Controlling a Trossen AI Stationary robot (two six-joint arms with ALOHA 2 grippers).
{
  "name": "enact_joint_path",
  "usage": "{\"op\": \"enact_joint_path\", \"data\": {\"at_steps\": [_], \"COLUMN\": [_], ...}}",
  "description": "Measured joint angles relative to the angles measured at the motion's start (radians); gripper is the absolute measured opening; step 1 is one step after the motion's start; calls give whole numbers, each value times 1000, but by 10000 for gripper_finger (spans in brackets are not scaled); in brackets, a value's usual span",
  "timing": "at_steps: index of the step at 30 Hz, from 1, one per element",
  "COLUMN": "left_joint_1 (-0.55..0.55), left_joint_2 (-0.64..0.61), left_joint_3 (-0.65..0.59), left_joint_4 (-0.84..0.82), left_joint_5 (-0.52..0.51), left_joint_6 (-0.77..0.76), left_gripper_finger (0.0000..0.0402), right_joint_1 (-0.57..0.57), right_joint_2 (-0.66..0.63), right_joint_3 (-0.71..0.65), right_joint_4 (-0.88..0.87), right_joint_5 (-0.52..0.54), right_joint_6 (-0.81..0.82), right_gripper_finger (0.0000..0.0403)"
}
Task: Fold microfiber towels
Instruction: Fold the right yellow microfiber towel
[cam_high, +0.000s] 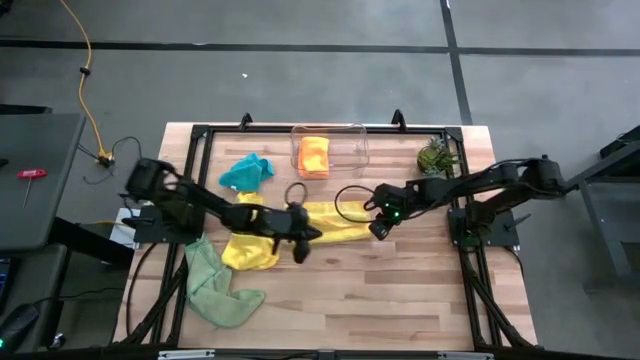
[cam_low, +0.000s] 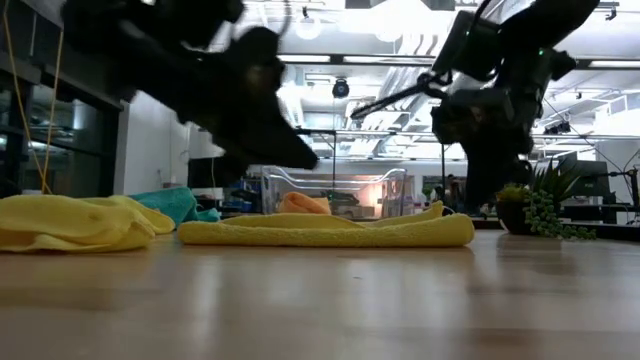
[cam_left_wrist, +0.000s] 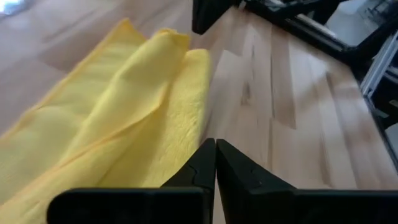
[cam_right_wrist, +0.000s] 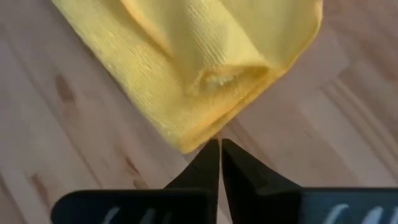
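Observation:
A yellow towel (cam_high: 335, 222) lies folded into a long strip at the table's middle, and it also shows in the low view (cam_low: 330, 232). A second yellow towel (cam_high: 250, 250) lies bunched to its left. My left gripper (cam_high: 300, 243) is shut and empty, raised over the strip's left part (cam_left_wrist: 155, 106). My right gripper (cam_high: 378, 228) is shut at the strip's right end (cam_right_wrist: 205, 81). A light green towel (cam_high: 215, 285) lies crumpled near the front left. A teal towel (cam_high: 247, 172) lies at the far left. An orange towel (cam_high: 314, 155) lies in the clear bin. My right gripper's shut fingertips (cam_right_wrist: 214, 155) stand just beside the corner of the yellow strip's right end (cam_right_wrist: 186, 144), pointing down. I cannot tell whether they touch it. The strip lies flat on the table.
A clear plastic bin (cam_high: 352, 140) stands at the far middle, and a small potted plant (cam_high: 437, 157) at the far right. A black cable loops over the table (cam_high: 345, 195) behind the strip. Bare wood lies along the front right (cam_high: 400, 300).

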Motion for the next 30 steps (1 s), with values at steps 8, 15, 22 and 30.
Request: {"op": "enact_joint_path", "data": {"at_steps": [8,15,22,30], "left_joint_1": [1,1,1,1], "left_joint_2": [148,164,164,164], "left_joint_3": [128,127,127,127], "left_joint_4": [-4,-108,-163,-167], "left_joint_5": [17,1,-2,-2], "left_joint_6": [24,9,15,16], "left_gripper_finger": [1,0,0,0], "right_joint_1": [10,2,-27,-103], "right_joint_2": [107,116,116,116], "right_joint_3": [0,0,0,0], "right_joint_4": [135,186,233,239], "right_joint_5": [-42,10,6,102], "right_joint_6": [-8,27,66,193], "right_gripper_finger": [1,0,0,0]}}
